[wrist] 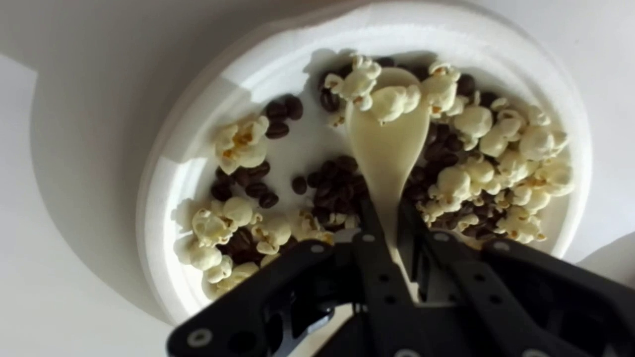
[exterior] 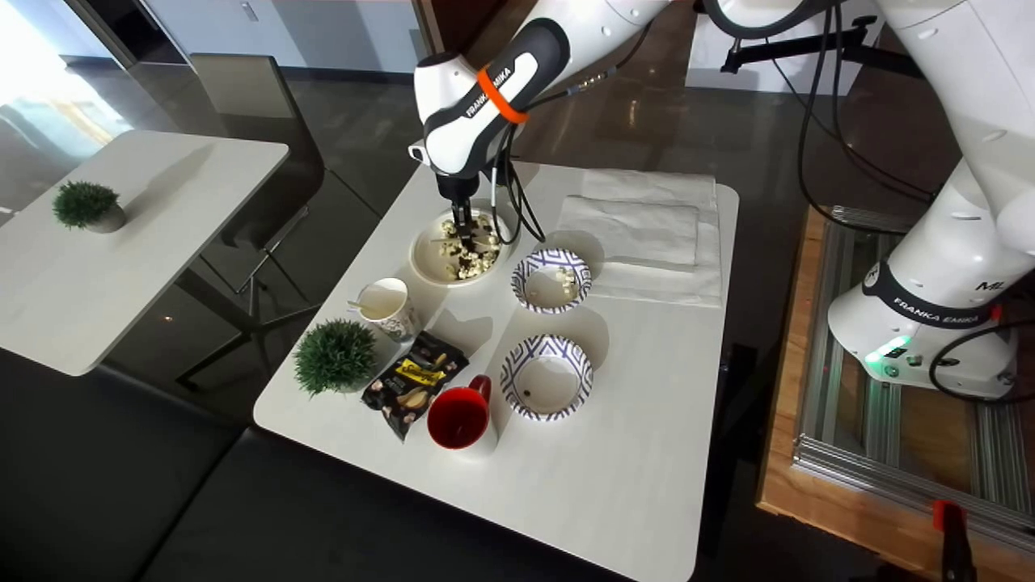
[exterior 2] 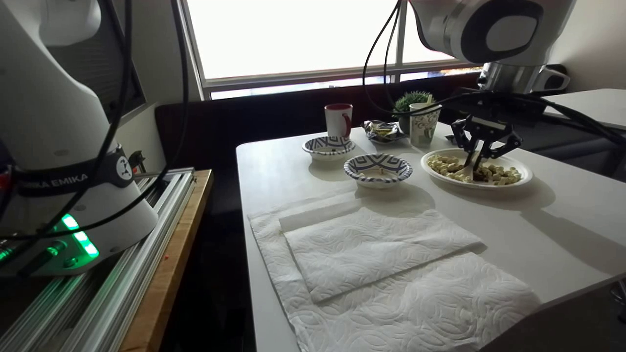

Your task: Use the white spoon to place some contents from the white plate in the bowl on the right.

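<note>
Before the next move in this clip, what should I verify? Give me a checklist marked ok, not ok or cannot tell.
1. Grip: ok; the gripper is shut on the handle of the white spoon.
2. Load: ok; a little popcorn appears to lie on the scoop.
3. Load secure for lifting: cannot tell from a still picture.
4. Spoon raised clear: not ok; the scoop sits low among popcorn and dark beans, within the rim of the white plate.
5. Room in the striped bowl nearer the plate: ok; some popcorn lies there, but part of its bottom is bare.
</note>
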Controlling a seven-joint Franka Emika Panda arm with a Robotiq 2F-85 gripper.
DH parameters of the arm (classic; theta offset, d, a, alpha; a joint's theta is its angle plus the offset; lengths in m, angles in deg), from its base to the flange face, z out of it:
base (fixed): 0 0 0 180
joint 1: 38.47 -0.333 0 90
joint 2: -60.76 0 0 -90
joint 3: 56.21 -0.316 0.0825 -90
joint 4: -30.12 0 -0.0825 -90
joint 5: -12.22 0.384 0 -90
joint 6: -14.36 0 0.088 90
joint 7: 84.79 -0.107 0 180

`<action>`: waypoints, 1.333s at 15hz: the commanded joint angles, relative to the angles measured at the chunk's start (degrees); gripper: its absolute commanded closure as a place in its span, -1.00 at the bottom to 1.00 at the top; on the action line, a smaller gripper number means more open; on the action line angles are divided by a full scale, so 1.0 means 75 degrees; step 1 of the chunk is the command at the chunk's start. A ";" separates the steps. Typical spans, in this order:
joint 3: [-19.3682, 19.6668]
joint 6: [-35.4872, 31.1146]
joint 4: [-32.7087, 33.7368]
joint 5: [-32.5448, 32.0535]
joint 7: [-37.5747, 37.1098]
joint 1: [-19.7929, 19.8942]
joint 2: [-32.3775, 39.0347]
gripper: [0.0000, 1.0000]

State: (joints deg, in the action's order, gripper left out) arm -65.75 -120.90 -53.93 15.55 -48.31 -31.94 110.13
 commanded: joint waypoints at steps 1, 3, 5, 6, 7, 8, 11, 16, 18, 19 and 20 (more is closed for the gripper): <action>0.0056 -0.0057 -0.0252 -0.0272 0.0036 -0.0088 -0.0230 0.93; 0.0071 -0.0026 -0.0249 -0.0395 0.0096 -0.0129 -0.0250 0.93; 0.0079 -0.0066 -0.0240 -0.0542 0.0170 -0.0166 -0.0248 0.93; 0.0100 -0.0067 -0.0241 -0.0628 0.0191 -0.0198 -0.0245 0.93; 0.0105 -0.0097 -0.0236 -0.0714 0.0256 -0.0219 -0.0233 0.93; 0.0127 -0.0122 -0.0238 -0.0823 0.0307 -0.0254 -0.0225 0.93; 0.0120 -0.0186 -0.0214 -0.1034 0.0510 -0.0285 -0.0175 0.93; 0.0024 -0.0691 -0.0185 -0.0999 0.0803 -0.0224 -0.0040 0.93; 0.0033 -0.0762 -0.0205 -0.0988 0.0804 -0.0214 -0.0021 0.93; 0.0029 -0.0752 -0.0221 -0.0971 0.0796 -0.0203 -0.0016 0.93; 0.0011 -0.0776 -0.0234 -0.0947 0.0801 -0.0181 -0.0009 0.93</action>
State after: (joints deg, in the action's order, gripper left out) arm -65.55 -125.27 -54.44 8.78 -43.15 -33.64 110.25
